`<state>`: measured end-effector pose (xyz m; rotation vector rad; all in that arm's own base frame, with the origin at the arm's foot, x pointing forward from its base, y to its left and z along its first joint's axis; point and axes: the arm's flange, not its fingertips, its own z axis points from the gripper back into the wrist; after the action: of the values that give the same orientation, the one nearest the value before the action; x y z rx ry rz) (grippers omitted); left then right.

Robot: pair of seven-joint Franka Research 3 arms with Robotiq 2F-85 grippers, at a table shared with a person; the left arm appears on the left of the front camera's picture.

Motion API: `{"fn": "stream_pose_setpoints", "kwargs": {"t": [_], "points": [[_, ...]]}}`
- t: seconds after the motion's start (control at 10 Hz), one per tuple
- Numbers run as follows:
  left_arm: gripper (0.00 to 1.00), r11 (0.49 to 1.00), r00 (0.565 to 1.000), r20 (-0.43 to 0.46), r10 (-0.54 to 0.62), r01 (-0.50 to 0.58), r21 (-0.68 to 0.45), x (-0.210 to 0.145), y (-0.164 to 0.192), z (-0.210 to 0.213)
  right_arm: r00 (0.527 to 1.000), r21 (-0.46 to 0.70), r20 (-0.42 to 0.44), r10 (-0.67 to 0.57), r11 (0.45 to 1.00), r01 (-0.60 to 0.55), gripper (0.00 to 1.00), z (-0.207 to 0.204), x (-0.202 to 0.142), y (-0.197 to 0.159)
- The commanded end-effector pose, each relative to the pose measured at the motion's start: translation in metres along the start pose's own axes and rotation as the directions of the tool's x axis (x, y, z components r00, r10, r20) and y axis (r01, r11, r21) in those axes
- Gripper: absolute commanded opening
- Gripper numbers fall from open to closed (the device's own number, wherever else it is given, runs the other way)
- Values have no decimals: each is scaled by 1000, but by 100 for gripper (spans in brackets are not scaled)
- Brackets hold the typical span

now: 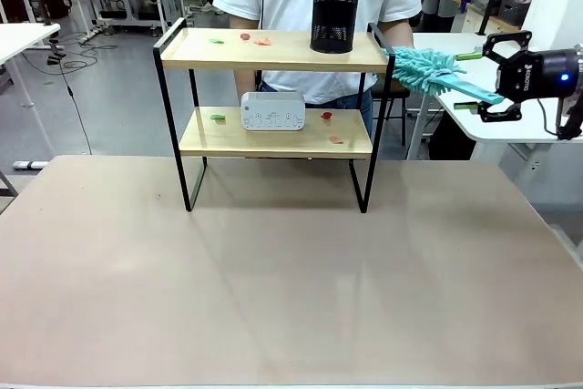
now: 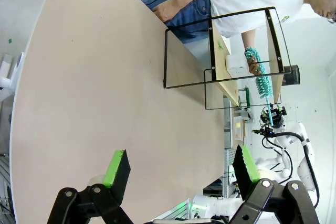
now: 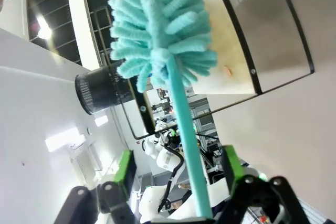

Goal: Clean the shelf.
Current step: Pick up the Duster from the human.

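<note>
The shelf point(image 1: 273, 50) stands at the table's far side, two wooden boards in a black frame, with small red and green scraps point(image 1: 262, 41) on both boards. My right gripper point(image 1: 483, 81) hovers to the right of the top board; its fingers stand apart around the thin handle of a teal fluffy duster point(image 1: 428, 68). The right wrist view shows that handle point(image 3: 186, 145) running between the green pads point(image 3: 126, 167) without touching them, with the duster head point(image 3: 163, 30) against the shelf point(image 3: 262, 40). The person's hand point(image 2: 254, 67) is at the duster head. My left gripper point(image 2: 181, 169) is open over the bare table.
A black mesh cup point(image 1: 334, 17) stands on the top board and a white power strip on the lower one. The person stands right behind the shelf. The tan table point(image 1: 291, 280) stretches in front; white tables point(image 1: 510, 125) lie to the right and left.
</note>
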<state>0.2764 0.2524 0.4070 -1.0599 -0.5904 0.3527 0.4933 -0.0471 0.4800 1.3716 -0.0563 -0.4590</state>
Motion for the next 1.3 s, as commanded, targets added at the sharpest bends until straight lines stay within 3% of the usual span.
{"fn": "stream_pose_setpoints", "kwargs": {"t": [0.0,0.1,0.3,0.4,0.5,1.2], "points": [[100,999,1000,9,-27,27,-23,0,1,1,999,58,23,31,998,-33,9,0,3,3],[100,999,1000,9,-27,27,-23,0,1,1,999,56,26,34,998,-36,0,0,4,3],[100,999,1000,9,-27,27,-23,0,1,1,999,50,13,33,998,-34,0,-2,4,3],[100,999,1000,9,-27,27,-23,0,1,1,999,46,6,32,998,-32,7,-3,4,3],[100,999,1000,9,-27,27,-23,0,1,1,999,42,3,33,999,-33,0,-3,3,3],[100,999,1000,9,-27,27,-23,0,1,1,998,11,-36,54,999,-53,0,-1,3,0]]}}
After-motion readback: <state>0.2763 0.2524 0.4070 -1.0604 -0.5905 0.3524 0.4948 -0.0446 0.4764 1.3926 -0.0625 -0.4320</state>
